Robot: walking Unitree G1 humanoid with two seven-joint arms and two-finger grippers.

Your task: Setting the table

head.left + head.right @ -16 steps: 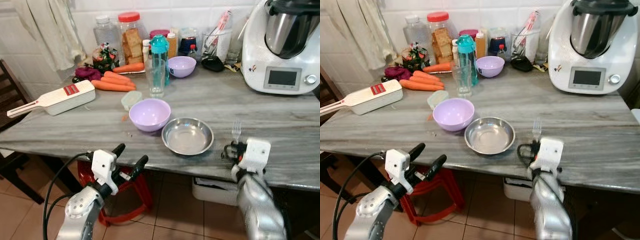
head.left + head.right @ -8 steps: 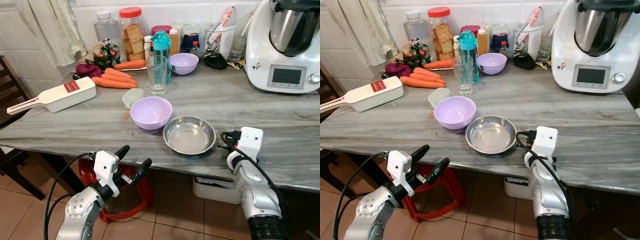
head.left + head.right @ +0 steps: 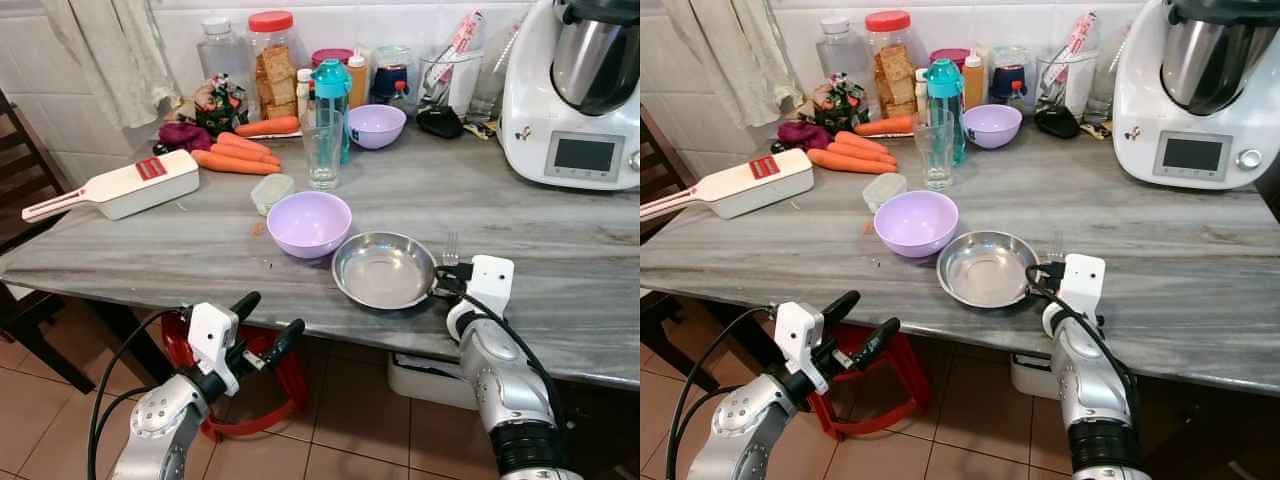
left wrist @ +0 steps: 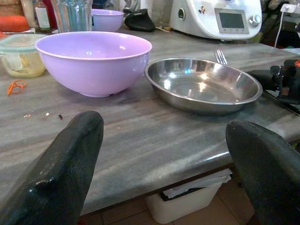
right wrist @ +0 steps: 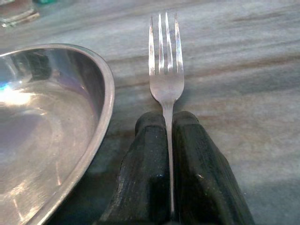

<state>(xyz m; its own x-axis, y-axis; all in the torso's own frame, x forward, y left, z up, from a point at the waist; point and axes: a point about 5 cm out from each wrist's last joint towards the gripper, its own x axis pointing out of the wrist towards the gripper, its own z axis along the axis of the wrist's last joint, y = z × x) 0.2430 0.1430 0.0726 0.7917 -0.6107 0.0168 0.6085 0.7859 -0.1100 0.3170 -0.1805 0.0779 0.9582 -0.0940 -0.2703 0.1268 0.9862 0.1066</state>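
Left end effector (image 3: pixel 262 323): low at the lower left of the frame, below the counter (image 3: pixel 560 250) edge. My two fingers are wide apart and hold nothing.
Purple bowl (image 3: pixel 308 222): middle of the frame, just beside the steel plate (image 3: pixel 384 270).
Right end effector (image 5: pixel 166 140): my fingers are pressed tight on the fork (image 5: pixel 165 70), low over the counter just right of the plate.
Risk: the fork is very close to the plate rim. If I slide left, it may bump and push the plate. If I let go too high, it may clatter.

Bright, even indoor light; eye views sharp. Glare on steel plate (image 4: pixel 202 87); left wrist foreground blurred.
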